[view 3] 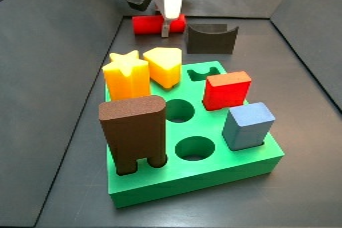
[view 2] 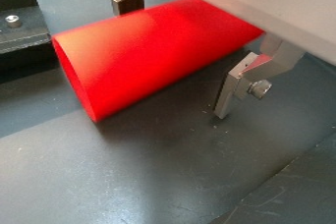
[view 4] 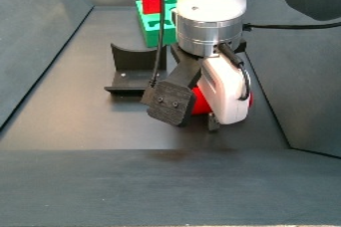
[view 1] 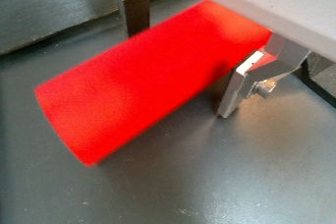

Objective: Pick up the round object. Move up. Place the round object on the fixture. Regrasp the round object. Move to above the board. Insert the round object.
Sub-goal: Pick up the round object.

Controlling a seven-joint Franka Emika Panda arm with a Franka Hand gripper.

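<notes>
Peg: round object [view 2: 147,59] filled both wrist views closest to the lens, lying on its side on the grey floor.
Left to right across a side view: brown arch block [view 3: 134,134] at the board's [view 3: 254,164] near-left corner, then yellow star [view 3: 124,74], yellow block [view 3: 163,66], red cube [view 3: 229,89], blue block [view 3: 249,125].
Peg position: beyond the board's far edge, left of the fixture [view 3: 211,38]; apart from it, not in its notch.
Gripper: gripper [view 1: 184,51] low over the peg, silver fingers [view 1: 241,83] straddling its far half. Jaws were apart; a gap showed between the nearer plate and the red surface. Contact on the other pad could not be judged.
Step in hand: pick up, as judged. Doing it well likely meant closing squarely across the curved sides, pads centred so the cylinder would not roll or squirt out, then lifting straight.
Peg look: plain bright red, smooth, matte, longer than wide, curved side facing the camera.
</notes>
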